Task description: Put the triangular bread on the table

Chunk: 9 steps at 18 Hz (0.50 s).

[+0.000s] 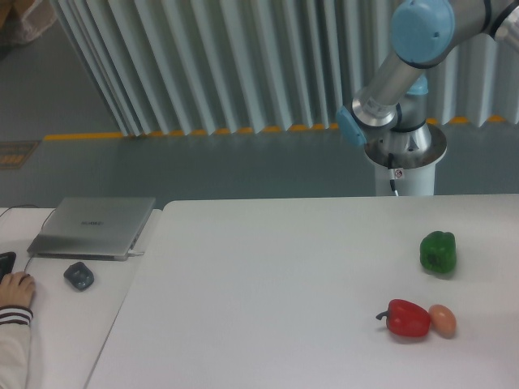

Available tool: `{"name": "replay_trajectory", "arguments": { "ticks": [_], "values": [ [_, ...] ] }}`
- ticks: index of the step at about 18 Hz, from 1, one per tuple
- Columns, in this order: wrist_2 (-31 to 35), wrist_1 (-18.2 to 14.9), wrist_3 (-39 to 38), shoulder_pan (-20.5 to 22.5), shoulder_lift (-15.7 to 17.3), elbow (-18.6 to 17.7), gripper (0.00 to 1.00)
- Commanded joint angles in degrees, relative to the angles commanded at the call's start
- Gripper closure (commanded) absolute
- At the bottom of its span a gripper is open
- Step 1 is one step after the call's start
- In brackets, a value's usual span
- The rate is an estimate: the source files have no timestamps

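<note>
The triangular bread was nowhere to be seen in the camera view. It did not lie on the table (268,284), and the gripper that might have carried it was out of frame past the upper right corner, so whether its fingers were spread, closed, or pinched on the bread could not be told. Only the arm's elbow joint (420,31) and its lower link showed, above the pedestal (404,158) behind the table's far edge.

Judged from the task alone, a wedge of bread would likely be light and fairly soft, with a firmer crust along its edges. A gentle pinch across the two flat faces, or across the crust near the thick end, would probably hold it best; a hard squeeze risked denting it, and a hold on the thin tip could let it swing or slip.

On the right part of the table sat a green pepper (438,251). Nearer the front lay a red pepper (408,318) with an egg (442,319) touching its right side. The wide middle of the table offered room for setting the bread down well apart from these.

On the adjoining desk (73,324) to the left rested a closed laptop (93,226), a small dark object (79,275) just in front of it, and a person's hand (16,289) at the edge.
</note>
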Motion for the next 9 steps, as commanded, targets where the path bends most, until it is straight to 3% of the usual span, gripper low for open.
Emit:
{"name": "replay_trajectory", "arguments": {
  "ticks": [4, 9],
  "values": [
    [-6.8, -3.6, -1.2, 2.4, 1.6, 1.0, 0.82],
    [-10.5, -9.2, -1.2, 4.0, 2.8, 3.7, 0.81]
  ]
}}
